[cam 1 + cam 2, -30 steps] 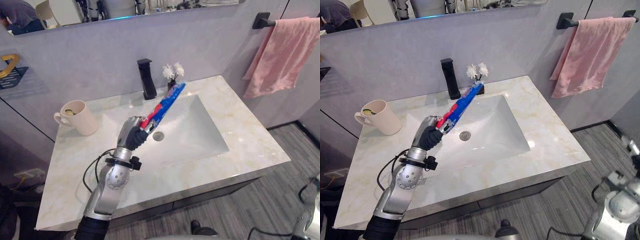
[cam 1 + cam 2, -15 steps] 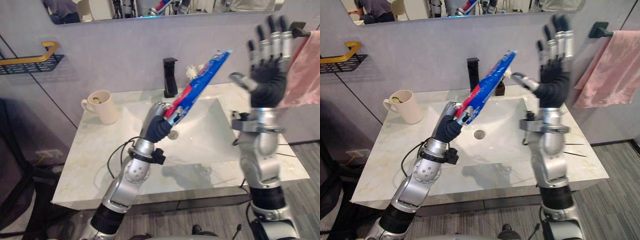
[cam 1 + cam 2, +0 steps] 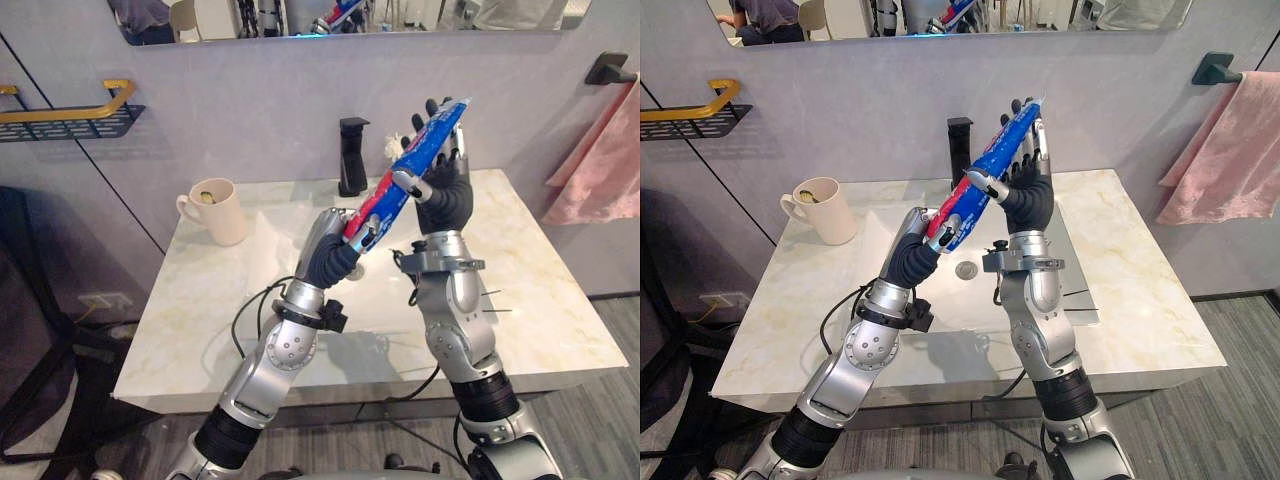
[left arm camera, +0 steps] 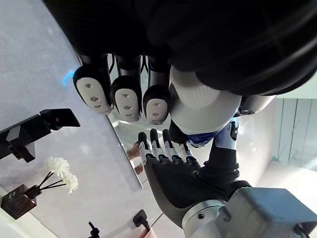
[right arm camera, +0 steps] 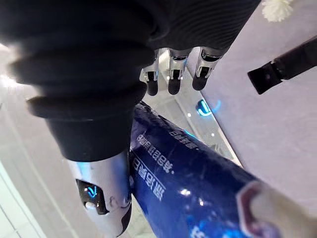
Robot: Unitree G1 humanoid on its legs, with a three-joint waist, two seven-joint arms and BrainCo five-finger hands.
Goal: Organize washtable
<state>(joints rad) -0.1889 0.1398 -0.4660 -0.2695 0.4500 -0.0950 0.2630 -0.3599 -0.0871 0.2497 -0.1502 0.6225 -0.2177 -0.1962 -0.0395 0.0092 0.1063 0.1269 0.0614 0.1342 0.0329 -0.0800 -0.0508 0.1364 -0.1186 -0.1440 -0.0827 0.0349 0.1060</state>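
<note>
Judging the toothpaste tube (image 3: 432,138) light, soft and easily squashed, I had my left hand (image 3: 325,262) curled round its stiffer cap end, high above the table (image 3: 190,310), with my right hand (image 3: 447,200) straight-fingered against its upper half.

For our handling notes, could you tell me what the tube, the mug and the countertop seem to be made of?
The tube: probably soft plastic laminate, glossy; highlights on its blue-red printed skin.
The mug: likely glazed ceramic, cream; thick smooth wall.
The countertop: polished marble or a lookalike; beige veining, sheen.
</note>
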